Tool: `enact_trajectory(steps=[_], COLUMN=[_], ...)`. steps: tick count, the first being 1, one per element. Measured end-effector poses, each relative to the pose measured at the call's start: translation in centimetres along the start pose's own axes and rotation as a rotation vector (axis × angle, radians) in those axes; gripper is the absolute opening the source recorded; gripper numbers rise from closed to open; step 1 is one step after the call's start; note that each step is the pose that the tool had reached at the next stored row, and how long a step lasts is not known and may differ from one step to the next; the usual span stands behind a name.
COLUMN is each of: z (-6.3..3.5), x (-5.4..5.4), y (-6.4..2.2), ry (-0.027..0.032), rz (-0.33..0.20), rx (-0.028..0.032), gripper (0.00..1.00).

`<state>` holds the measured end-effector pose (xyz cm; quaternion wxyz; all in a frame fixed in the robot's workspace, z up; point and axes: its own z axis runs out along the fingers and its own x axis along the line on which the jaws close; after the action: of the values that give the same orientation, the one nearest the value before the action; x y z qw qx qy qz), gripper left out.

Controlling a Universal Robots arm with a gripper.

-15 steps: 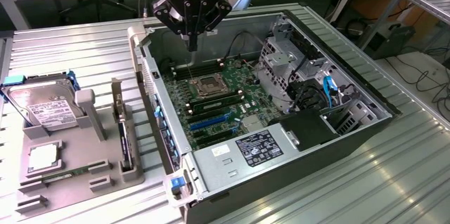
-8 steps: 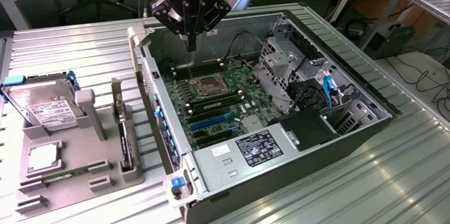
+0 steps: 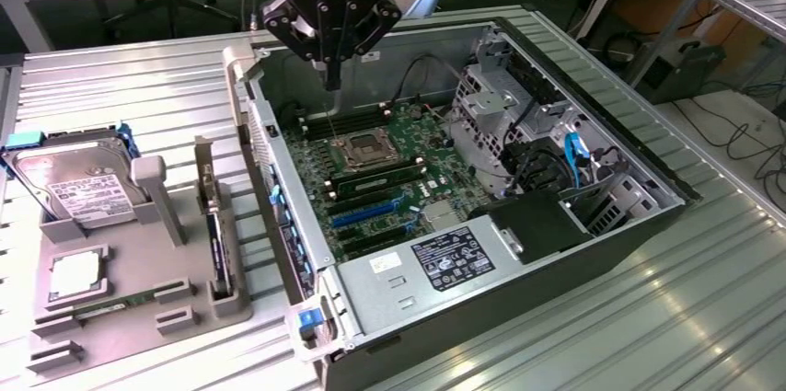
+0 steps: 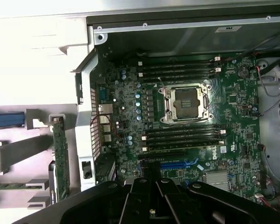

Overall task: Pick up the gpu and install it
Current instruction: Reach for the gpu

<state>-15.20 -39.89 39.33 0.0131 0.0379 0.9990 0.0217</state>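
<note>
the gpu (image 3: 220, 253) stands on its long edge in a slot of the grey fixture tray (image 3: 135, 327), at the tray's right side, just beside the open computer case (image 3: 406, 340). nothing touches the gpu apart from the slot that holds it. further to the exterior view's left on the same tray, a silver hard drive (image 3: 68, 184) with a white label leans in its holder at the far end, a square processor chip (image 3: 74, 276) lies flat nearer, and a narrow green memory stick (image 3: 117, 304) lies nearer still.

the case lies on its side with its panel off, so the green motherboard (image 3: 393, 193) faces up. the cpu socket (image 3: 366, 147) sits in the far half of the motherboard between rows of dark memory slots, and blue expansion slots (image 3: 368, 212) lie nearer, beside the labelled power supply (image 3: 448, 258).

the gripper (image 3: 331, 80) hangs over the far left part of the case, above the motherboard beside the socket, well apart from the gpu. its fingers are pressed together to a narrow point and carry nothing. in the wrist view the gpu shows as a thin green edge outside the case wall. tray and case both rest on a ribbed metal table (image 3: 639, 317).
</note>
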Motion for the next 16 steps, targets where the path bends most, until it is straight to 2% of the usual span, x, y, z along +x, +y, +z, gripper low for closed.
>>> enact_trajectory(steps=[16], z=[-0.01], x=[0.43], y=[-0.03], ry=[0.0000], rz=[0.000], rx=[0.0000], gripper=[0.11])
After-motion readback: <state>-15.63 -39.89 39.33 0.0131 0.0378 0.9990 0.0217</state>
